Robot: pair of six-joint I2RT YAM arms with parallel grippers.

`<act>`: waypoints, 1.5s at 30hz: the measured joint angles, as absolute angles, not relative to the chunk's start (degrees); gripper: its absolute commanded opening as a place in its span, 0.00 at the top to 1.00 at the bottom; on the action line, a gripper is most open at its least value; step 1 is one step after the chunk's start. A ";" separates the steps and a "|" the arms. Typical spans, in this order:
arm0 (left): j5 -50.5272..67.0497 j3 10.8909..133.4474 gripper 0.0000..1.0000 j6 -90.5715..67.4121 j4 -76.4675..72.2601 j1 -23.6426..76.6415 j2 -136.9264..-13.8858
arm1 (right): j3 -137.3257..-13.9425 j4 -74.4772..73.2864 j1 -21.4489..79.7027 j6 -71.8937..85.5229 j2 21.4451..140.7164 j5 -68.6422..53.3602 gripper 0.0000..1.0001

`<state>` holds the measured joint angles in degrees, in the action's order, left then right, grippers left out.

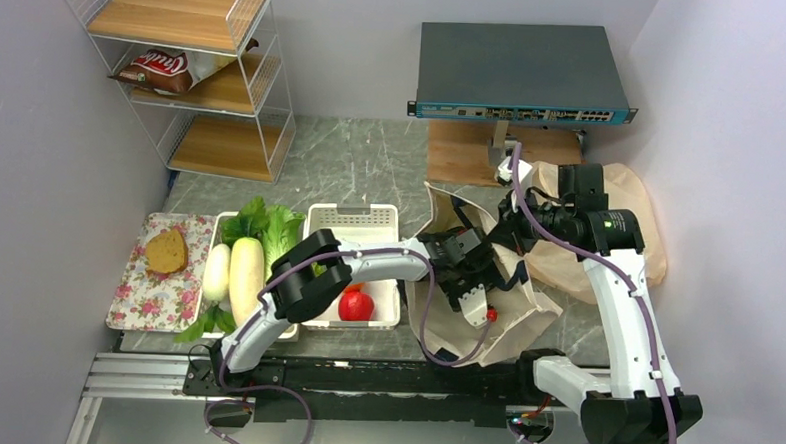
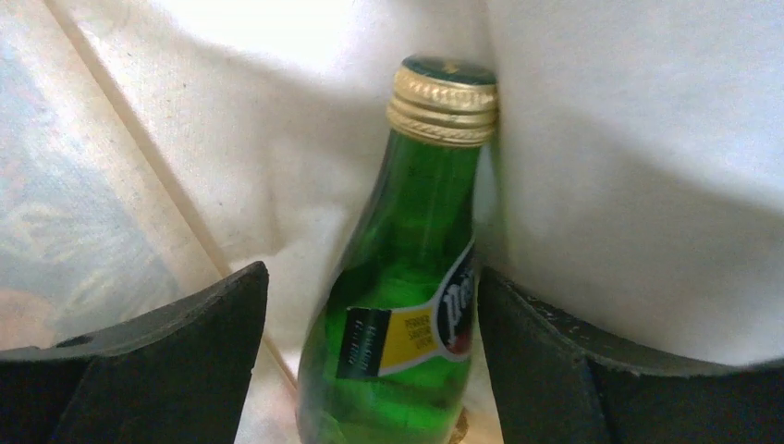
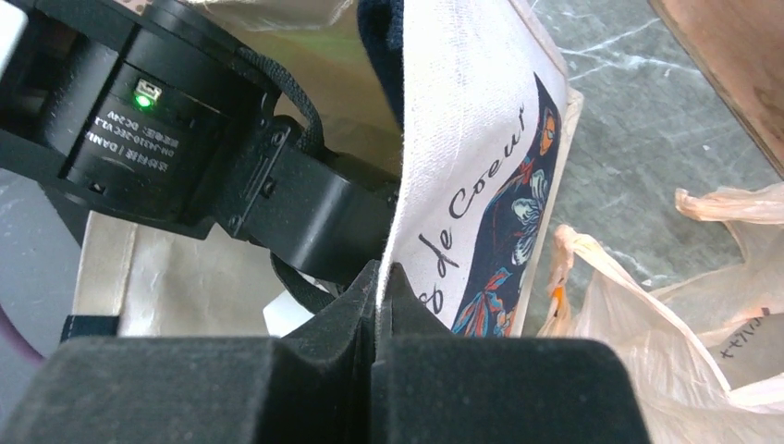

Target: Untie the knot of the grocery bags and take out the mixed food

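The cream canvas tote [image 1: 525, 308] with a floral print [image 3: 504, 231] lies open at centre right. My left gripper [image 1: 466, 283] is inside it, open, its jaws [image 2: 370, 370] standing either side of a green bottle [image 2: 407, 305] with a gold cap [image 2: 442, 102]. The right finger [image 2: 545, 361] is against the bottle's label, the left finger [image 2: 176, 361] stands apart from it. My right gripper [image 3: 381, 277] is shut on the tote's upper edge [image 1: 506, 230]. The peach plastic bag [image 1: 625, 207] lies slack behind the right arm, also visible in the right wrist view [image 3: 647, 333]. Its knot does not show.
A white basket [image 1: 354, 220] holds a red apple [image 1: 355, 305]. Cabbage [image 1: 267, 225] and white radishes [image 1: 235, 270] lie to its left, beside a bread slice [image 1: 166, 250] on a floral tray [image 1: 135, 306]. A wire shelf [image 1: 190, 73] holds a red snack packet [image 1: 160, 70]. A grey box [image 1: 521, 72] stands at the back.
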<state>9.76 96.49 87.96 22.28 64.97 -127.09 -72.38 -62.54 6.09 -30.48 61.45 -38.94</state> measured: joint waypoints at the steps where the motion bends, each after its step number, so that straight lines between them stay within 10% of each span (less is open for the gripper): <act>1: 8.84 97.36 0.30 88.25 22.15 64.97 -127.79 | -72.38 -62.26 6.09 -30.46 61.45 -38.57 1.00; 6: 4.58 101.97 0.99 87.79 24.18 65.23 -131.33 | -72.69 -61.41 6.09 -30.59 61.43 -36.38 1.00; 25: 23.75 74.26 1.00 49.60 1.74 57.84 -104.49 | -71.94 -60.55 7.22 -29.52 58.24 -35.11 1.00; 45: 30.39 72.99 1.00 6.09 -19.97 54.00 -110.50 | -70.96 -59.02 7.07 -28.42 59.64 -33.80 1.00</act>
